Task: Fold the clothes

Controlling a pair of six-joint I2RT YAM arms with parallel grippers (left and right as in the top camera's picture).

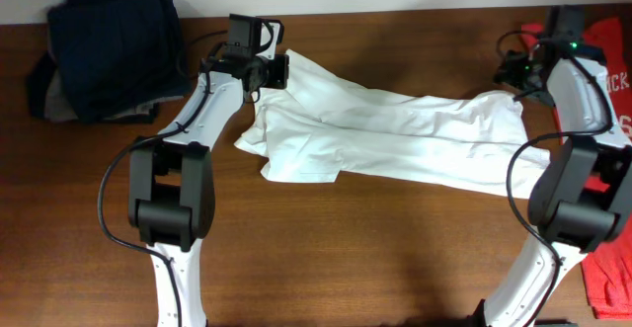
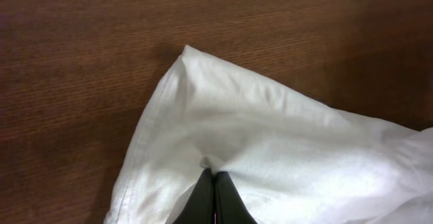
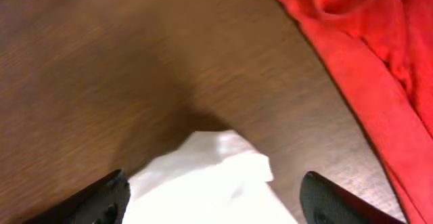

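Note:
The white T-shirt [image 1: 395, 134] lies crumpled across the middle of the wooden table, stretched from upper left to right. Its chest print is hidden. My left gripper [image 1: 265, 78] is at the shirt's upper left corner and is shut on a pinch of the white cloth [image 2: 215, 164]. My right gripper [image 1: 521, 82] is at the shirt's right end with its fingers wide open; a white corner of the shirt [image 3: 216, 176] lies between them, not gripped.
Dark navy folded garments [image 1: 114, 50] sit at the back left. A red T-shirt [image 1: 607, 169] with white lettering lies along the right edge and shows in the right wrist view [image 3: 365, 55]. Bare wood [image 1: 375, 248] lies in front.

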